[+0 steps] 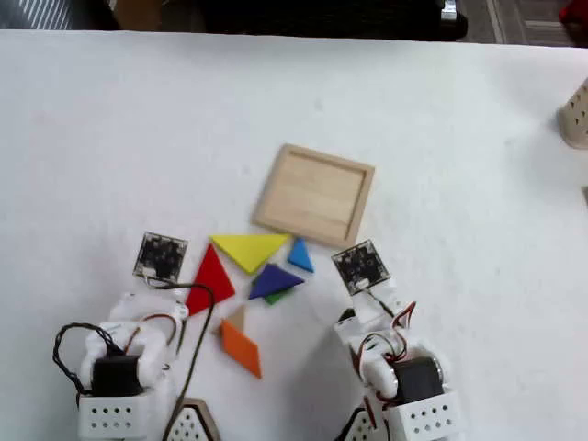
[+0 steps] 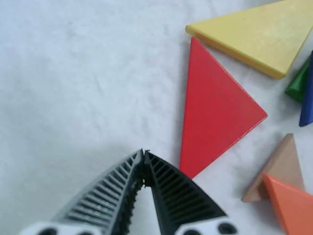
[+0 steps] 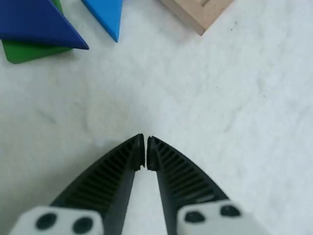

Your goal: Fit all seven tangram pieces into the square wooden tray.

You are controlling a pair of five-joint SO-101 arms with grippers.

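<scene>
While the square wooden tray [image 1: 314,195] lies flat near the middle of the white desk [image 1: 110,138], turned a little askew, all 7 tangram pieces lie outside it on the desk. They are clustered between its near edge and the left arm [image 1: 119,363] and right arm [image 1: 404,372]. The yellow triangle [image 1: 249,249] is closest, just beside the tray's near corner. The small light blue triangle [image 1: 300,255] sits next to it along the tray's near edge. The red triangle [image 1: 210,278] lies just beside the yellow one, 1 tip almost touching it. The dark blue triangle [image 1: 274,280] rests partly on top of the green piece [image 1: 278,297], which peeks out from under it. Nearest the arms, the tan triangle [image 1: 235,318] and the orange parallelogram [image 1: 241,349] touch at a corner.

The left arm's fingers [image 2: 171,191] are closed, tips together with nothing between them, over bare desk just beside the near point of the red triangle. The right arm's fingers [image 3: 178,174] are likewise pressed together and empty, over bare desk. The light blue triangle, the dark blue triangle and a corner of the tray lie a little beyond their tips.
</scene>
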